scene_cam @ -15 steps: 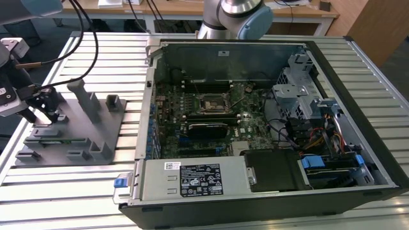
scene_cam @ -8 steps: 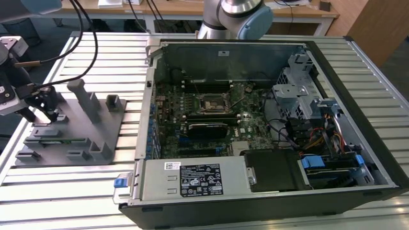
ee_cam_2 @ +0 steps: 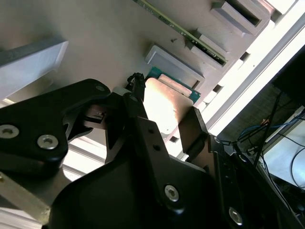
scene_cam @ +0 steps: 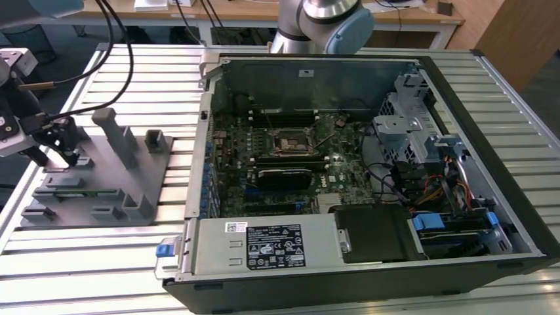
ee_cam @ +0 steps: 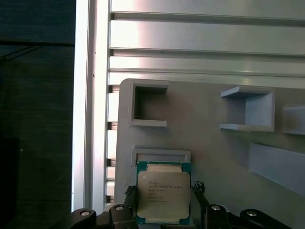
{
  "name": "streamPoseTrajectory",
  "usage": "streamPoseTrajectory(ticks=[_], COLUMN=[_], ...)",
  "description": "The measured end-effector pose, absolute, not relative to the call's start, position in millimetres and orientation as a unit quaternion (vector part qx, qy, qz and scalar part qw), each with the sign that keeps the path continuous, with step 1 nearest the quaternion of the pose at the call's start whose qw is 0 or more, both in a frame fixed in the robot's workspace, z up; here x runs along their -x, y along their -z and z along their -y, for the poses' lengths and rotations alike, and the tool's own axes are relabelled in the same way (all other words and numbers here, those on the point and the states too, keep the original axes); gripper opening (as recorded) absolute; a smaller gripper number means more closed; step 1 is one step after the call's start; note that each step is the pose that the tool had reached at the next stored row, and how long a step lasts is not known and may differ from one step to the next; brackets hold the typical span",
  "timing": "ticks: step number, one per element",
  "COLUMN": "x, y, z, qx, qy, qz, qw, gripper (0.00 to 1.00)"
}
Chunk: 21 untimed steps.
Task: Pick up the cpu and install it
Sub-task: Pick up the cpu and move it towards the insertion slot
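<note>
We see the gripper (scene_cam: 54, 146) low over the grey fixture tray (scene_cam: 157, 174) at the exterior view's left, and in the first wrist view the cpu (ee_cam: 163, 193) is held flat just above a shallow framed recess of that tray, metal top up. The jaws are drawn in narrow, one of the dark fingers (ee_cam: 129, 200) against each of two opposite edges of the chip (it is out of its recess). Well apart, toward the exterior view's right, the open computer case (scene_cam: 315, 82) holds the motherboard (scene_cam: 232, 147) with its dark square socket (scene_cam: 289, 141).
</note>
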State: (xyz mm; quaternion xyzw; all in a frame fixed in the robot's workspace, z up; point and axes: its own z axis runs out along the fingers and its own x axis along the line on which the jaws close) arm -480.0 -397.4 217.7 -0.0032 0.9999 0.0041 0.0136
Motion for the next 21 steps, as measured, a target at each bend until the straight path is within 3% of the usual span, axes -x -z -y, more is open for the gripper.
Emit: streamPoseTrajectory(ticks=[21], x=[480.0], y=[-230.4], z=[397.4], qx=[0.003], qy=[-0.004], qz=[-1.0], qw=[0.014], gripper=[0.53])
